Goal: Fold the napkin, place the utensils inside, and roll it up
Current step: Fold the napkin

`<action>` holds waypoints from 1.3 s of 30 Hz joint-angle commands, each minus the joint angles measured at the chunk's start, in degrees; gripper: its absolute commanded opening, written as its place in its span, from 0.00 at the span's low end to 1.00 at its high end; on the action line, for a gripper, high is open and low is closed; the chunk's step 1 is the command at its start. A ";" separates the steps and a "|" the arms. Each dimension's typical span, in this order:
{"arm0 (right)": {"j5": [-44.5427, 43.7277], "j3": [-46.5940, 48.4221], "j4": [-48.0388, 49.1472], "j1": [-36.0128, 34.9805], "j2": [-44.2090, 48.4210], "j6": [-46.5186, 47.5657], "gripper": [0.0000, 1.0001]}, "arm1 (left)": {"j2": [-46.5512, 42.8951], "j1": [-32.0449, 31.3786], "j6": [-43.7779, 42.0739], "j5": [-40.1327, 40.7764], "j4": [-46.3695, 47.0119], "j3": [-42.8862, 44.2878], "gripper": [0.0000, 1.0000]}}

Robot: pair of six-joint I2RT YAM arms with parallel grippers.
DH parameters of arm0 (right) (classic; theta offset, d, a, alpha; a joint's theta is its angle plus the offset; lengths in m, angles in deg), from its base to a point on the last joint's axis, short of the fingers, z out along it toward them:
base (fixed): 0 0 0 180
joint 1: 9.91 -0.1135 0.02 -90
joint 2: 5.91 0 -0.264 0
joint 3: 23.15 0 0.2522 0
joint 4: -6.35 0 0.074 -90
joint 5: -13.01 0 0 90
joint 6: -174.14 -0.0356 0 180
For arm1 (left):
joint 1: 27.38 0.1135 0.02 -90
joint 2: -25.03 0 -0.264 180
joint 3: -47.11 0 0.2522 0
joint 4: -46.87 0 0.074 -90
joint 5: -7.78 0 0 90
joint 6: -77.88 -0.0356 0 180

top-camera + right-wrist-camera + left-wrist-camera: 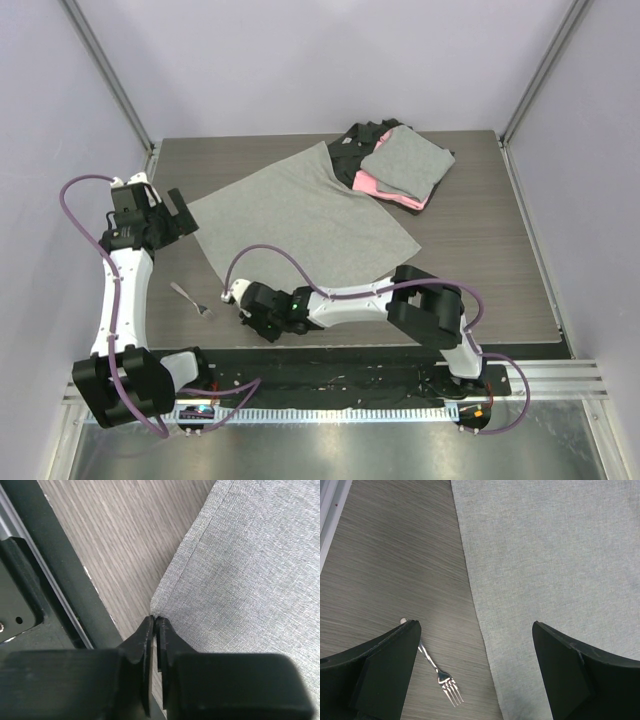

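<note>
The napkin (300,215) lies spread flat on the wood-grain table (500,260), turned so that its corners point away from and toward the arm bases. The right gripper (154,621) sits low at the napkin's near corner. Its two black fingers are pressed together to a thin dark slit, and the tip of the cloth meets them there, so the claw is closed on that corner. How much cloth lies between the fingers is hidden by the fingers themselves. Seen from the right wrist camera, the hemmed edge of the napkin runs straight down into the fingertips, and the weave beside them lies smooth and unwrinkled.

The left gripper (176,213) is at the napkin's left corner with its fingers spread wide apart and nothing between them. In the left wrist view one finger hangs over bare table just off the napkin's edge, and the other hangs over the cloth.

The fork (192,300) lies on the table off the napkin's near-left edge, apart from the cloth. Its tines point toward the arm bases, and part of its handle is hidden behind the left claw's finger in the wrist view.

A stack of folded cloths (400,165), grey on top of pink and black, lies beside the napkin's far-right edge, and its black layer touches the napkin
</note>
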 commanded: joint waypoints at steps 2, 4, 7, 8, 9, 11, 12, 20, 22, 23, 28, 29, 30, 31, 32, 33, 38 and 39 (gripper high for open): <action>7.92 -2.07 -5.75 -0.83 -3.62 -1.56 0.02 | -1.75 0.28 0.15 0.43 1.29 0.02 1.00; 9.33 -1.45 -5.65 -1.44 -3.53 -1.82 0.01 | -2.01 0.19 0.15 0.43 1.37 0.02 1.00; 10.30 -0.22 -5.74 -2.32 -3.27 -2.08 0.01 | -2.36 0.10 0.15 0.70 1.46 -0.07 1.00; 10.56 0.31 -5.65 -2.41 -3.09 -2.26 0.01 | -2.45 0.10 0.24 0.87 1.38 -0.07 1.00; 10.74 0.48 -5.65 -2.76 -2.92 -2.52 0.01 | -2.63 0.19 0.24 0.96 1.46 -0.16 1.00; 10.31 0.84 -5.30 -3.20 -2.30 -3.05 0.01 | -2.80 0.10 0.24 1.13 1.55 -0.07 1.00; 10.22 0.75 -5.30 -3.20 -1.60 -3.23 0.01 | -2.89 0.19 0.15 1.31 1.46 -0.16 1.00; 2.66 0.92 -6.27 -2.24 4.46 -1.92 0.01 | -3.07 0.10 0.24 1.57 1.55 -0.16 1.00; 2.66 1.28 -6.36 -0.74 6.04 -1.65 0.01 | -3.07 0.10 0.24 1.66 1.55 -0.16 1.00; 2.66 1.63 -6.36 -0.22 6.49 -1.39 0.01 | -3.07 0.10 0.32 1.66 1.64 -0.25 1.00; 2.83 2.42 -6.36 3.55 8.77 0.55 0.01 | -2.72 0.10 0.32 1.84 1.64 -0.25 1.00; 2.92 2.51 -6.36 4.18 8.95 0.90 0.01 | -2.72 0.10 0.32 1.75 1.73 -0.25 1.00; 3.01 2.68 -6.36 5.14 8.86 1.16 0.01 | -2.63 0.19 0.41 1.66 1.64 -0.25 1.00; 2.92 3.03 -6.36 6.63 8.69 1.69 0.01 | -2.72 0.10 0.41 1.66 1.64 -0.25 1.00; 2.92 3.21 -6.36 7.51 7.99 2.13 0.01 | -2.72 0.19 0.41 1.66 1.81 -0.25 1.00; 2.92 3.38 -6.27 8.31 7.64 2.48 0.01 | -2.63 0.10 0.41 1.66 1.73 -0.25 1.00; 4.05 5.49 -6.27 12.52 4.56 4.94 0.01 | -2.19 0.10 0.59 1.22 1.90 -0.33 1.00; 4.59 5.58 -6.27 12.71 3.86 5.38 0.01 | -2.02 0.19 0.59 1.05 1.73 -0.33 1.00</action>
